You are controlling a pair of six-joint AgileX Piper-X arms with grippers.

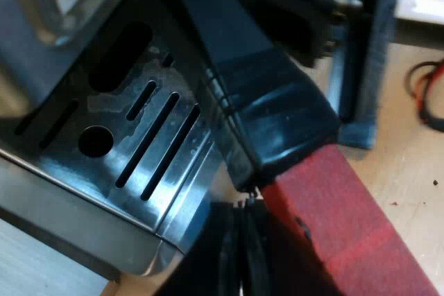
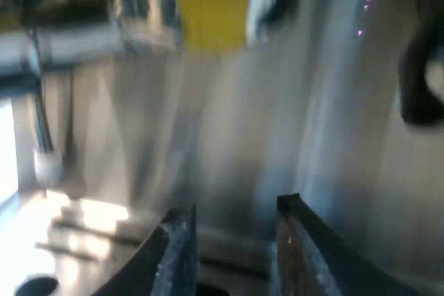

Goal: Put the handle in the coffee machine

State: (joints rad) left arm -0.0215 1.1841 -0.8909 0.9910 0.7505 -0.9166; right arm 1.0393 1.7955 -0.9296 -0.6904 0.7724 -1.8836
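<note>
Handle: the thick dark plastic handle (image 1: 277, 109) lies nearest the left wrist camera and slants across above the drip tray. Its red end (image 1: 340, 233) is closest to the lens, and the dark part runs up toward the machine's shadowed front. The far end of the handle is hidden, so I cannot tell whether it is seated in the machine.
Espresso machine: the right wrist view faces the upright front of the brushed-steel espresso machine (image 2: 229, 143), which is blurred. A yellow patch (image 2: 211, 12) above the front is too blurred to name, and a black rounded part (image 2: 420, 74) sits at one side.
Drip tray: the shiny steel drip tray (image 1: 139, 164) lies at the machine's foot, under the handle. It has long dark slots, one round hole and pale smears on its surface.
Table: a pale wooden table (image 1: 395, 164) shows beyond the tray's corner and beneath the red end.
Right gripper: the right gripper (image 2: 232, 240) points at the machine's steel front, low over the tray. Its two black fingers (image 2: 173, 254) stand apart with nothing between them.
Left gripper: the left gripper (image 1: 244, 240) shows as a dark shape just beside the handle, at the seam where the dark part meets the red. I cannot tell whether it is open, closed or gripping the handle.
Rod: a thin metal rod with a pale tip (image 2: 47, 164) hangs in front of the machine, near the tray.
</note>
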